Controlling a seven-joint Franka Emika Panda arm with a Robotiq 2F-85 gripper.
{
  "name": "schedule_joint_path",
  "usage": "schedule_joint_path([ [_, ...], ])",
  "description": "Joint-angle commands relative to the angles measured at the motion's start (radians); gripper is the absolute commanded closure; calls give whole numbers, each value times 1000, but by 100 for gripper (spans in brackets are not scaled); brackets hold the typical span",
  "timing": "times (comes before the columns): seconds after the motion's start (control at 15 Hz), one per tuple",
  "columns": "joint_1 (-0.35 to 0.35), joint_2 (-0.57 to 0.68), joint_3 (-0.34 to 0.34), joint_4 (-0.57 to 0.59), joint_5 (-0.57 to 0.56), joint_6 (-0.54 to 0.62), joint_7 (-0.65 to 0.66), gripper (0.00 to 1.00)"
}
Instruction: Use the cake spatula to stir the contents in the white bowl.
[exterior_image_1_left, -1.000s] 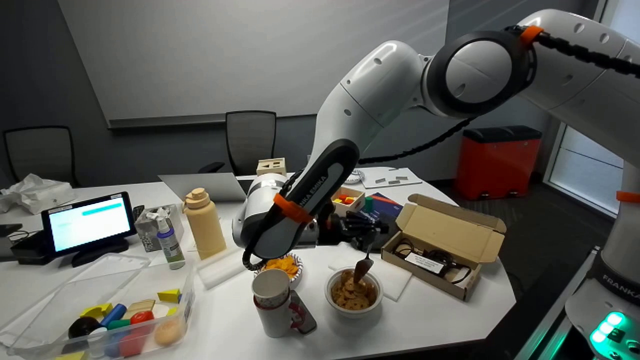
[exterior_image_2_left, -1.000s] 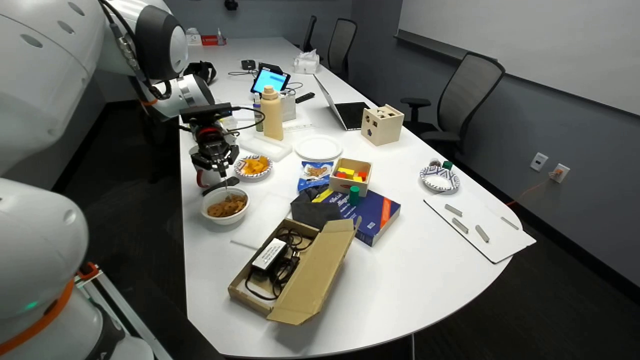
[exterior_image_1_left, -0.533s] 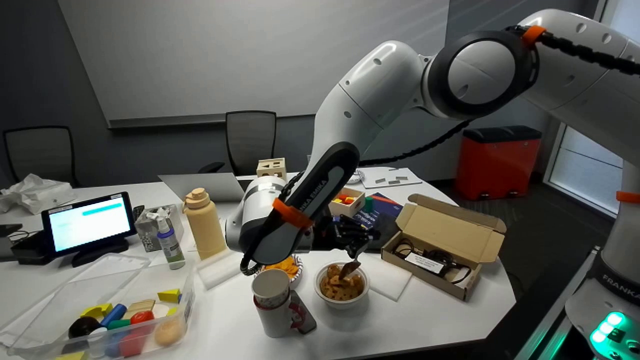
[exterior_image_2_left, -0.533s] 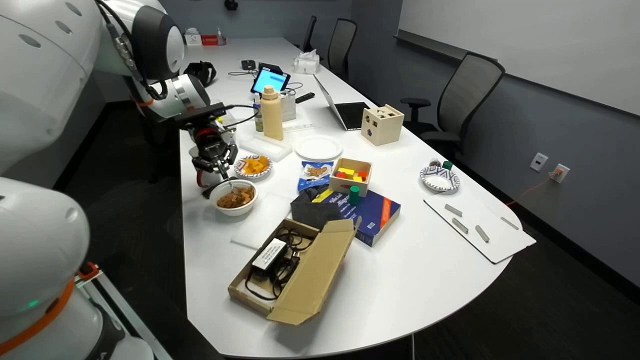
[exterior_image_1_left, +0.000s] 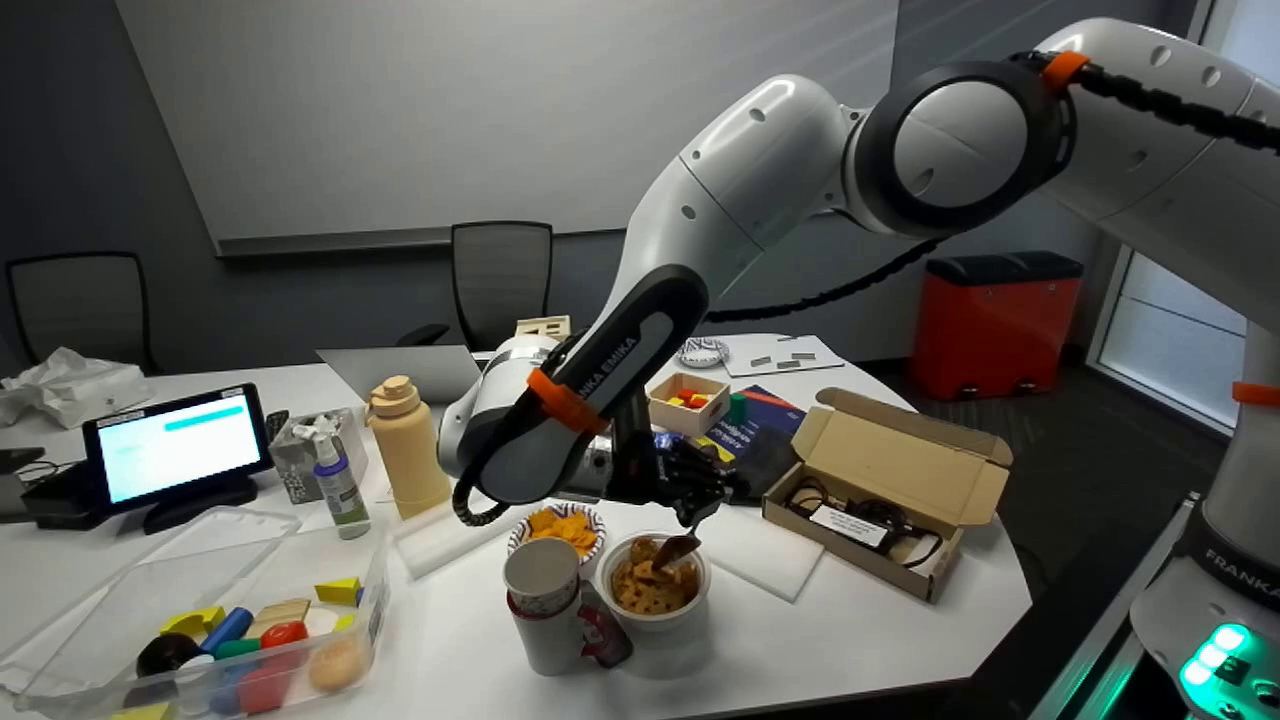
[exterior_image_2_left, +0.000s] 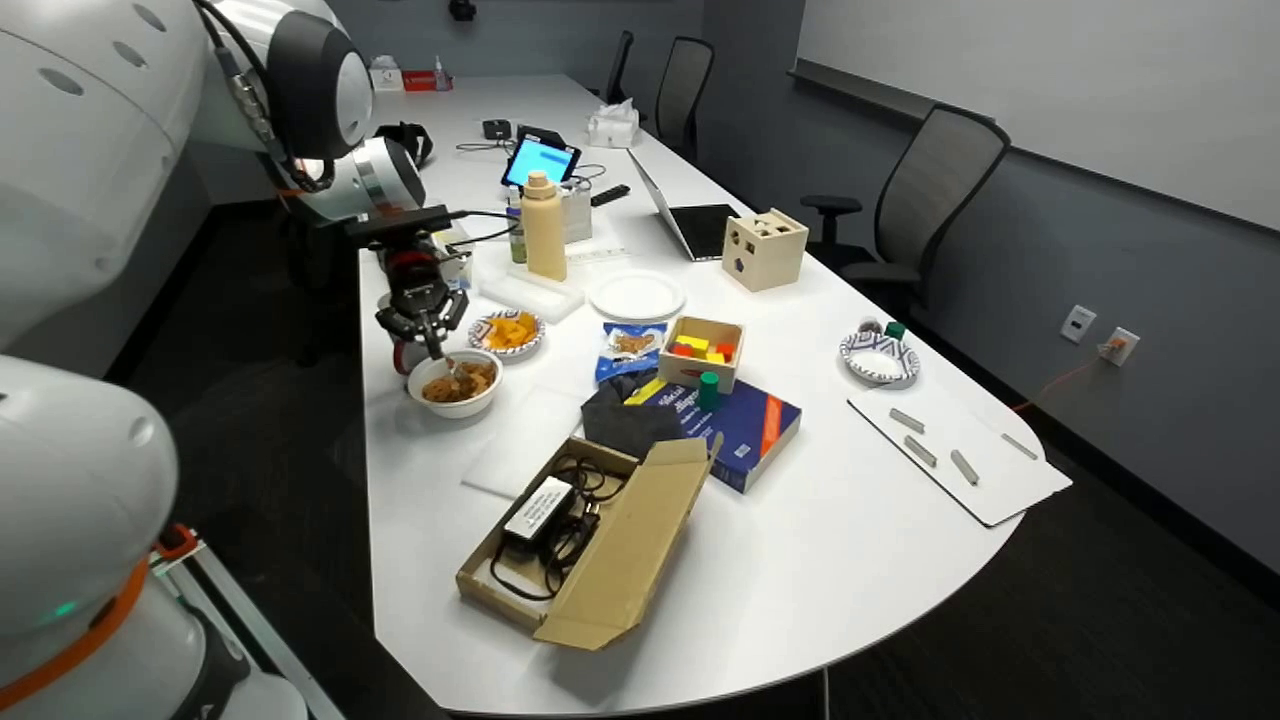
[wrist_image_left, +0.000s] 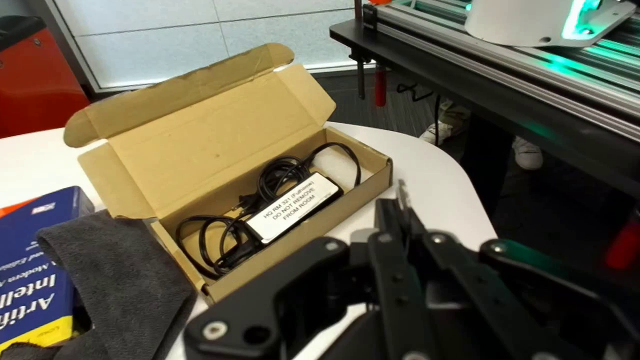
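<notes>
The white bowl (exterior_image_1_left: 655, 621) stands upright on the table, and also shows in an exterior view (exterior_image_2_left: 456, 410). The contents (exterior_image_1_left: 643, 590), loose orange-brown chunky pieces, fill much of it; they also show in an exterior view (exterior_image_2_left: 472, 380). My gripper (exterior_image_1_left: 712, 492) is above the bowl's rim, shut on the handle of the metal cake spatula (exterior_image_1_left: 677, 549). The spatula slants down with its blade end among the pieces; its tip is hidden. In the wrist view the gripper (wrist_image_left: 400, 220) pinches the thin handle (wrist_image_left: 403, 194); the bowl is out of view there.
A patterned dish of yellow-orange food (exterior_image_1_left: 573, 527) and stacked cups (exterior_image_1_left: 545, 620) stand close beside the bowl. An open cardboard box with cables (exterior_image_2_left: 545, 545), a book (exterior_image_2_left: 745, 450) with a dark cloth (exterior_image_2_left: 630, 425), and a white flat sheet (exterior_image_2_left: 525, 435) lie nearby.
The bowl has slid across the table toward the cups and the patterned dish. My gripper and the spatula have moved the same way, with the blade staying in the contents.
</notes>
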Motion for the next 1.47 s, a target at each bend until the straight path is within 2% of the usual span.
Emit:
schedule_joint_path([
  [0.0, -28, 7, 11, 43, 85, -24, -60, 99],
  [0.47, -67, 18, 11, 61, 171, -90, -128, 99],
  [0.73, -43, -4, -5, 49, 104, -70, -103, 99],
  [1.07, -6, -76, 16, 77, 92, -37, -68, 99],
  [1.4, 74, -197, 5, 67, -46, -3, -44, 99],
])
